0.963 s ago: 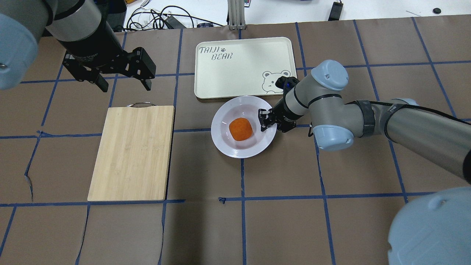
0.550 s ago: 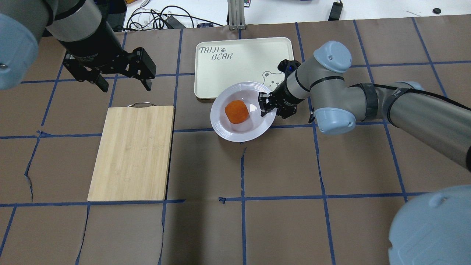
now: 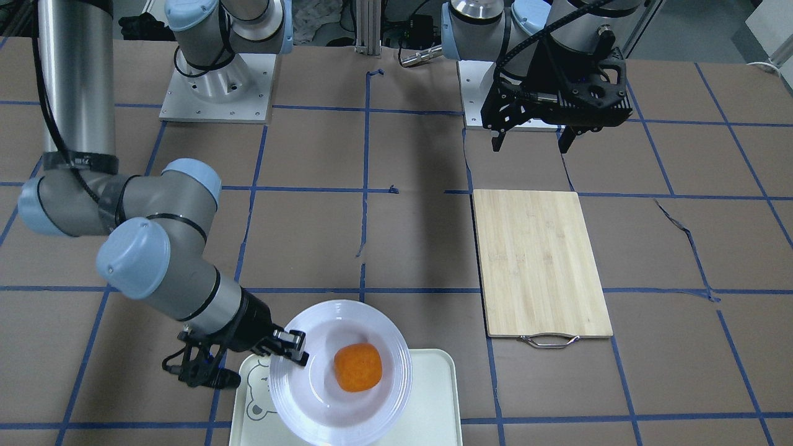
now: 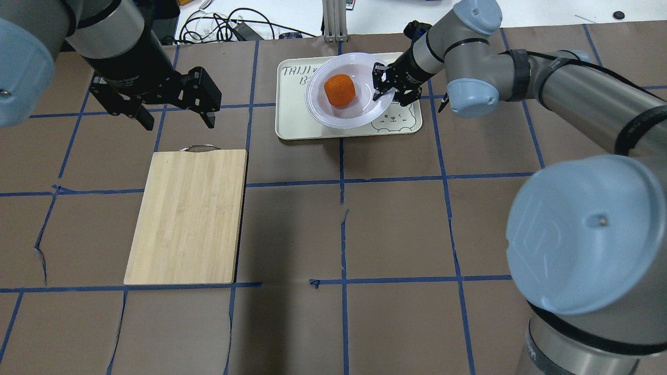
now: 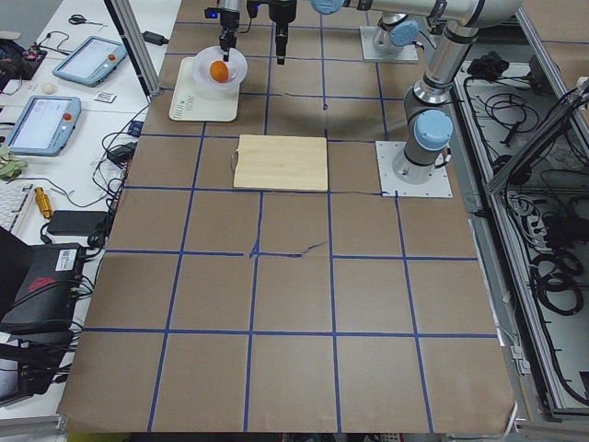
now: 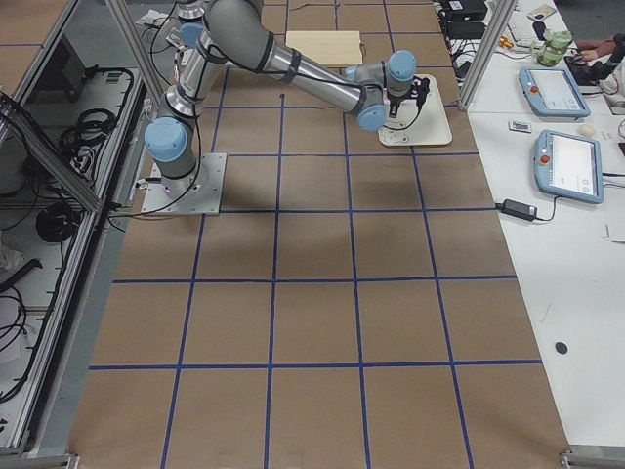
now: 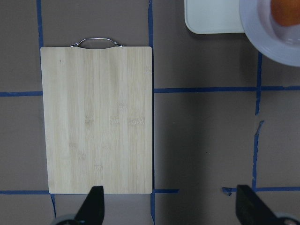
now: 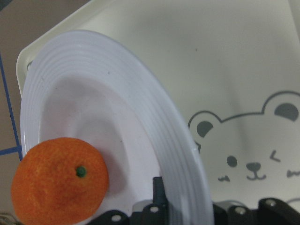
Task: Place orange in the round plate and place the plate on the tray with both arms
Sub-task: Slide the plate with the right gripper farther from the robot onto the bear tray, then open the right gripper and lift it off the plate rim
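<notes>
The orange (image 4: 340, 90) lies in the sunken centre of the white round plate (image 4: 323, 107). My right gripper (image 4: 379, 85) is shut on the plate's right rim and holds it just over the cream tray (image 4: 297, 125), above the tray's middle. In the right wrist view the plate's ridged rim (image 8: 154, 122) casts a shadow on the tray beside the bear face (image 8: 253, 164). From the front, the plate (image 3: 322, 402) hides part of the tray. My left gripper (image 4: 174, 117) hangs open and empty above the table, left of the tray.
A bamboo cutting board (image 4: 187, 216) with a metal handle (image 4: 199, 148) lies left of centre, just below my left gripper. Cables and boxes (image 4: 229, 26) sit beyond the table's far edge. Blue tape lines cross the brown table cover.
My right arm has carried the plate with the orange from the table in front of the tray up and back over the tray. The left arm has not moved.
</notes>
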Controlling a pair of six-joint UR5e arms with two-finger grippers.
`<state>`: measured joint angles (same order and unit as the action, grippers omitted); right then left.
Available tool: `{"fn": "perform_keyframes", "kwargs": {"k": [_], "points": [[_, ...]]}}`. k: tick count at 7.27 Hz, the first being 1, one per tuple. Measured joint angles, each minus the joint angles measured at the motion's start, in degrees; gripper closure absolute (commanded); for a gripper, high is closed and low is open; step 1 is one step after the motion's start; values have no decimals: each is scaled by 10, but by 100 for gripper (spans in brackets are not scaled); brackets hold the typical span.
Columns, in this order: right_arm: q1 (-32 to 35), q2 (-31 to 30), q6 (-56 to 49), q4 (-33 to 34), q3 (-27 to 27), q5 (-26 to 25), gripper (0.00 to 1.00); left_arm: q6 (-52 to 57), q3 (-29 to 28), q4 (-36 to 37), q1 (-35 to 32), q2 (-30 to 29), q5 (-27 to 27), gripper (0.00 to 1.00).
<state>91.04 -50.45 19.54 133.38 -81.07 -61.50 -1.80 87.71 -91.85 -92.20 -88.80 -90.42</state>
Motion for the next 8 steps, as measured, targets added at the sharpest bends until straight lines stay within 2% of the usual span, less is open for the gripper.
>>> {"fn": "perform_keyframes", "kwargs": {"k": [1, 2, 3, 4, 6, 8], "points": [[0, 33, 2, 0, 32, 3, 87, 0, 0, 0, 0, 0, 0, 0], [-1, 50, 3, 1, 45, 8, 62, 0, 0, 0, 0, 0, 1, 0], [-1, 57, 5, 1, 51, 15, 27, 0, 0, 0, 0, 0, 1, 0], [-1, 57, 8, 1, 52, 15, 3, 0, 0, 0, 0, 0, 1, 0], [-1, 52, 8, 2, 50, 3, 0, 0, 0, 0, 0, 0, 0, 0], [-4, 27, -10, -11, 50, -51, 0, 0, 0, 0, 0, -1, 0, 0]]}}
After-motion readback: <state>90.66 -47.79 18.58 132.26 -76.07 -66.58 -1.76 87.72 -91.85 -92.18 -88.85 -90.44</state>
